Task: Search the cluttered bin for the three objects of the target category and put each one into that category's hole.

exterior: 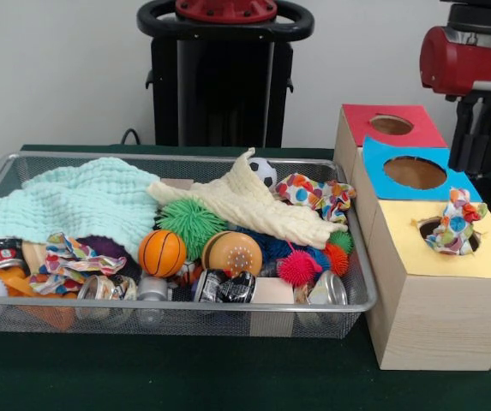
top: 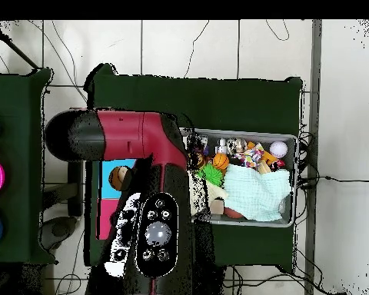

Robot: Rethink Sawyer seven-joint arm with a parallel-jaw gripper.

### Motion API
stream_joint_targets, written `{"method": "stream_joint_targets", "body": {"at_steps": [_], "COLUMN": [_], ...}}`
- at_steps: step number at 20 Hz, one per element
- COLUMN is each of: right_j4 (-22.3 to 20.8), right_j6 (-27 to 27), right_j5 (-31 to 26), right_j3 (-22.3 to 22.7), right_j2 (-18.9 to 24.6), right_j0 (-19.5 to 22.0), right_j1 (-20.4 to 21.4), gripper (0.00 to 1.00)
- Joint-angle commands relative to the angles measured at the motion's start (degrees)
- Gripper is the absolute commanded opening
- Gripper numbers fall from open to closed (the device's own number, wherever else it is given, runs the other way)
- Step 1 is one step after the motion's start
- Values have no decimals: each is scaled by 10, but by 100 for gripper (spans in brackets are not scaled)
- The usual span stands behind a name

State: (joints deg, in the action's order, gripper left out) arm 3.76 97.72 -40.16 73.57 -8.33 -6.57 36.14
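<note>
The wire mesh bin (exterior: 361,304) holds a heap of clutter; it also shows in the overhead view (top: 296,178). One polka dot cloth (exterior: 67,257) lies at the bin's front left among cans. A second polka dot cloth (exterior: 318,195) lies at the bin's back right by the rim. A third polka dot cloth (exterior: 456,223) sits bunched in the ragged hole (exterior: 429,228) of the yellow-topped box (exterior: 451,300), half sticking out. The red arm (exterior: 468,60) shows at the top right, behind the boxes. The arm (top: 149,192) covers the boxes from above. I can make out the gripper at the right in the front view.
A mint green waffle cloth (exterior: 74,201) and a cream knitted cloth (exterior: 249,205) lie over the clutter. Among it are a small basketball (exterior: 161,253), a green spiky ball (exterior: 191,221), a pink spiky ball (exterior: 299,267) and cans. The blue-topped box (exterior: 414,174) and red-topped box (exterior: 391,126) stand behind the yellow one.
</note>
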Motion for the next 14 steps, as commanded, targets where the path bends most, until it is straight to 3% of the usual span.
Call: {"method": "stream_joint_targets", "body": {"at_steps": [1,14], "right_j4": [-15,-7], "right_j6": [85,85], "right_j5": [54,93], "right_j3": [82,94], "right_j2": [25,28], "right_j0": [18,20], "right_j1": [-35,-43], "gripper": [0,0]}}
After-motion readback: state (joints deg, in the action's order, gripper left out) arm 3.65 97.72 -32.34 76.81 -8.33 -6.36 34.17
